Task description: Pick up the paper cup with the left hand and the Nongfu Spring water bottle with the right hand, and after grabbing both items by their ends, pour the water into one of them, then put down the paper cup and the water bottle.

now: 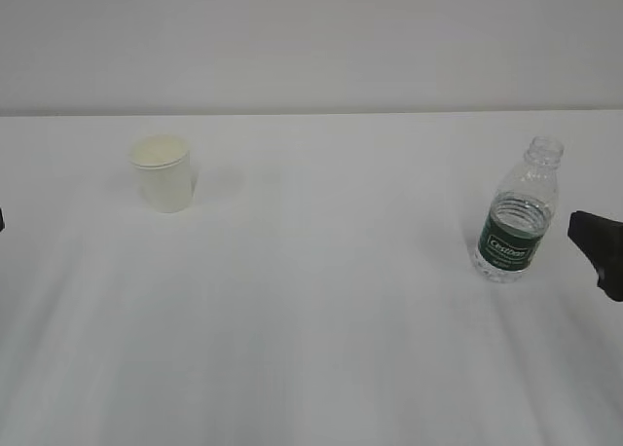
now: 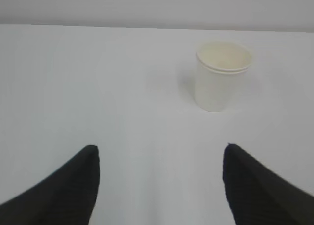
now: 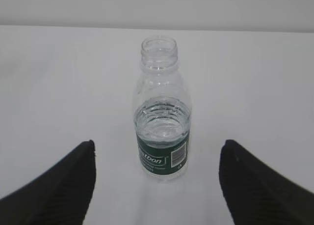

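Observation:
The white paper cup (image 1: 162,173) stands upright at the back left of the table. In the left wrist view the cup (image 2: 221,77) is ahead and to the right of my left gripper (image 2: 161,147), which is open and empty, well short of it. The capless C'estbon water bottle (image 1: 516,217) stands upright at the right, with water (image 3: 162,118) filling its lower part up to just above the green label. My right gripper (image 3: 158,142) is open, its fingers standing either side of the bottle (image 3: 162,131) but nearer the camera, not touching it.
The white table (image 1: 321,300) runs back to a pale wall. A black part of my right gripper (image 1: 598,248) shows at the right edge, just right of the bottle. Only a dark sliver shows at the left edge.

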